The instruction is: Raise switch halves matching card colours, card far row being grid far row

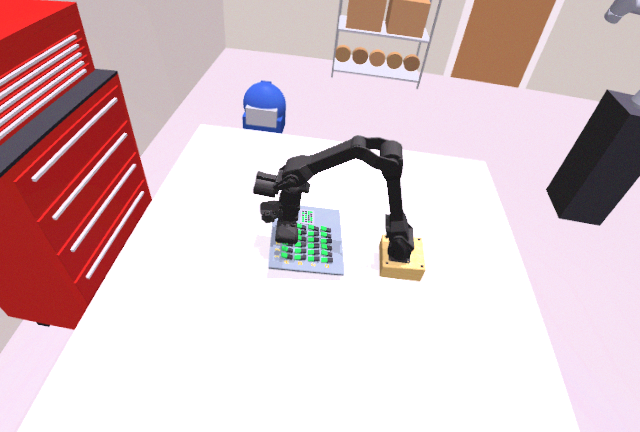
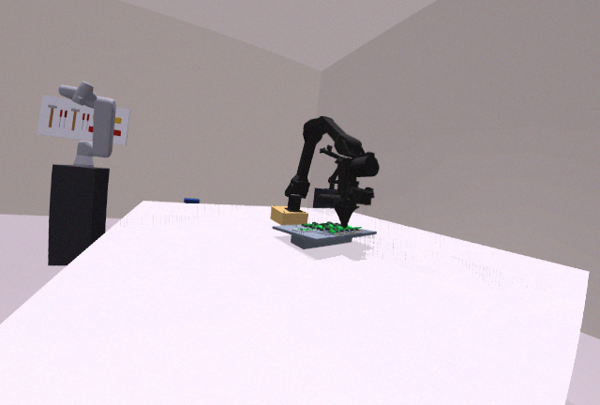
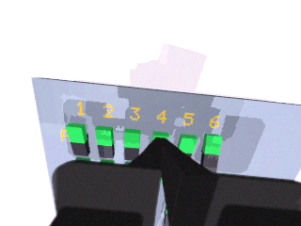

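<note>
Well, from above I see the black robot arm (image 1: 330, 157) (image 2: 305, 158) rising from a yellow base block (image 1: 401, 272) (image 2: 292, 218) and arching left over a grey-blue panel (image 1: 333, 216) (image 2: 286, 230) (image 3: 277, 122) on the white tabletop (image 1: 320, 344) (image 2: 300, 322). Green-and-dark switches (image 1: 312, 252) (image 2: 332, 228) (image 3: 132, 137) sit in rows on it, partly covered by the arm. The small card (image 1: 307, 216) (image 2: 304, 230) lies on the panel's far part, too small to read square by square. Yellow characters along the near and left edges are blurred.

Across the room, the exterior view puts the panel on a dark support, just beside the base block. The fingers (image 1: 286, 237) (image 2: 344, 225) point down at the switches, closed together with nothing between them. I can't tell whether they touch one. Far left, a tool board (image 2: 44, 117) hangs on the wall, with no legible writing.

Through the wrist view the lettering is plainest: yellow 1, 2, 3, 4, 5 and 6 run left to right above the top row, with what looks like an A at its left, partly hidden. The closed tips cover part of the switch beneath the 4. Lower rows are mostly concealed.
</note>
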Available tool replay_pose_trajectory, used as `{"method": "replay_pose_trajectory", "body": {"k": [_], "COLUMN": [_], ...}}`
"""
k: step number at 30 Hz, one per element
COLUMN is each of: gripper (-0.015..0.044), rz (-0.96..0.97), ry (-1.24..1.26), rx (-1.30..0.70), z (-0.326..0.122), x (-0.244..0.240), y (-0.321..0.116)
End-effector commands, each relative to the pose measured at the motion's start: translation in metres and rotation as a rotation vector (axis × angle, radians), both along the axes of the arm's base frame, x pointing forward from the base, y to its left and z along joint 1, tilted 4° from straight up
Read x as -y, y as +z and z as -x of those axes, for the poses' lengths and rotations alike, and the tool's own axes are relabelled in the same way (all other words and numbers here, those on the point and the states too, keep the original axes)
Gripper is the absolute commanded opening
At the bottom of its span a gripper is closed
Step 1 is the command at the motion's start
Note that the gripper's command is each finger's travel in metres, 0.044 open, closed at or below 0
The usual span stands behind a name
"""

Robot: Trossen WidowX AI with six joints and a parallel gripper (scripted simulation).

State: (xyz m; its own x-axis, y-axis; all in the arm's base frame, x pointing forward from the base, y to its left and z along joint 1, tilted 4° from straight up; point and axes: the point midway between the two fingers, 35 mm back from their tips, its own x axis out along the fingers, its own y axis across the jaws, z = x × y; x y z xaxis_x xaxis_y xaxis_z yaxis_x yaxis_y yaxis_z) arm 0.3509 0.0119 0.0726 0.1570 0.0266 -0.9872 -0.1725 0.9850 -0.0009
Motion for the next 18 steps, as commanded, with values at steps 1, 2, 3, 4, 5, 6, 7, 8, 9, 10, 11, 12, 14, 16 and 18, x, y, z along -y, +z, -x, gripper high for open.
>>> {"method": "replay_pose_trajectory", "body": {"k": [1, 2, 3, 4, 5, 6, 7, 8, 9, 10, 11, 12, 14, 16, 18], "gripper": [0.0, 0.0, 0.0, 0.0, 0.0, 0.0, 0.0, 0.0, 0.0, 0.0, 0.0, 0.0, 0.0, 0.0, 0.0], "rz": [0.001, 0.001, 0.001, 0.001, 0.001, 0.001, 0.001, 0.001, 0.001, 0.001, 0.001, 0.001, 0.001, 0.001, 0.001], "ry": [0.002, 0.002, 0.002, 0.002, 0.002, 0.002, 0.002, 0.002, 0.002, 0.002, 0.002, 0.002, 0.002, 0.002, 0.002], "rx": [0.001, 0.001, 0.001, 0.001, 0.001, 0.001, 0.001, 0.001, 0.001, 0.001, 0.001, 0.001, 0.001, 0.001, 0.001], "z": [-0.0003, -0.0004, -0.0004, -0.0004, -0.0004, -0.0005, -0.0005, -0.0005, -0.0005, -0.0006, -0.0006, -0.0006, -0.0006, -0.0007, -0.0007], "x": [0.0001, 0.0001, 0.0001, 0.0001, 0.0001, 0.0001, 0.0001, 0.0001, 0.0001, 0.0001, 0.0001, 0.0001, 0.0001, 0.0001, 0.0001], "y": [-0.0008, -0.001, -0.0011, -0.0012, -0.0013, -0.0015, -0.0016, -0.0017, -0.0019, -0.002, -0.0021, -0.0023, -0.0025, -0.0028, -0.0031]}}
